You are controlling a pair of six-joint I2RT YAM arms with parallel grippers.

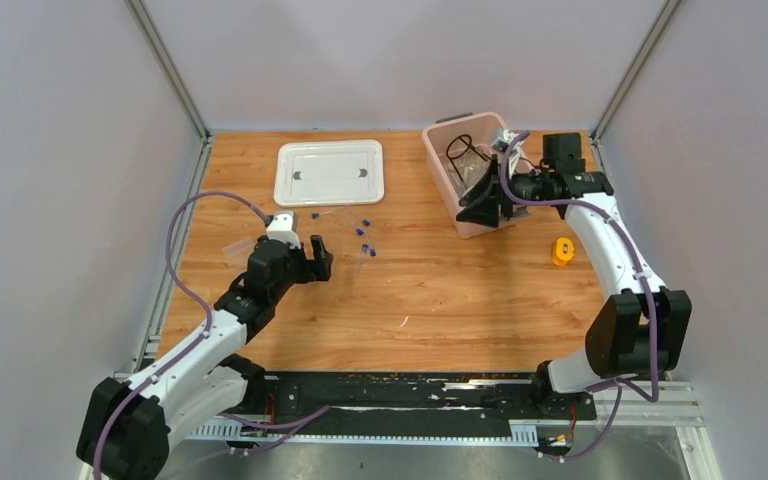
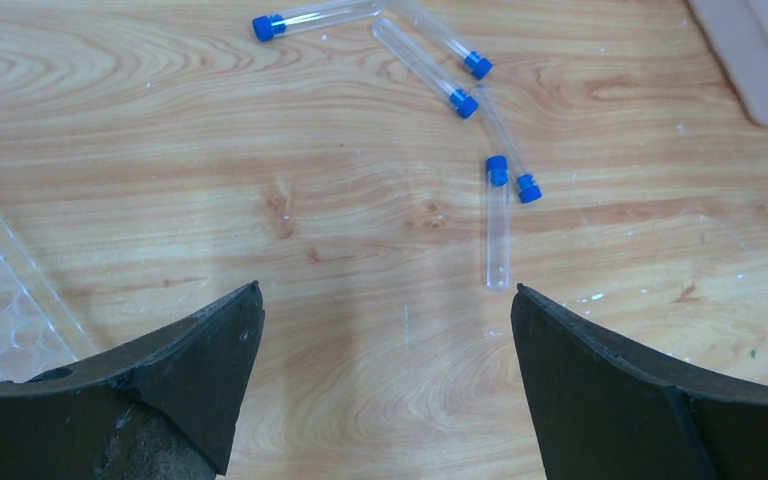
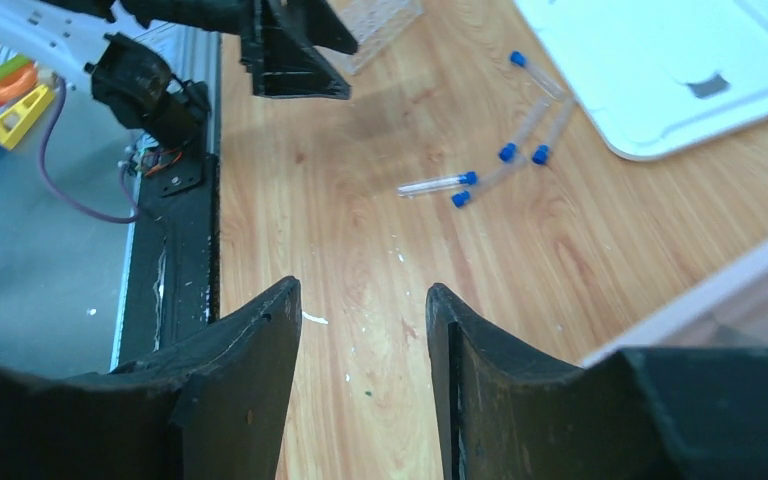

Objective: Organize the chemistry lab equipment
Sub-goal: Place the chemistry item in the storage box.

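Note:
Several clear tubes with blue caps [image 1: 362,236] lie loose on the wooden table, and also show as tubes [image 2: 497,225] and tubes [image 3: 440,183] in the wrist views. The clear tube rack [image 2: 0,310] lies just left of my left gripper [image 2: 385,290]. That left gripper [image 1: 320,258] hovers open and empty, a little short of the tubes. A black wire ring tripod [image 1: 459,154] and clear bags [image 1: 477,165] lie inside the pink bin [image 1: 438,134]. My right gripper [image 1: 474,208] hangs at the bin's near wall. In its own view the right gripper [image 3: 363,285] is open with only bare table between the jaws.
The white lid [image 1: 330,172] lies flat at the back left, also seen as the lid [image 3: 660,70]. A small yellow object [image 1: 561,251] sits right of the bin. The bin's rim [image 3: 720,290] crosses the right wrist view. Grey walls enclose the table.

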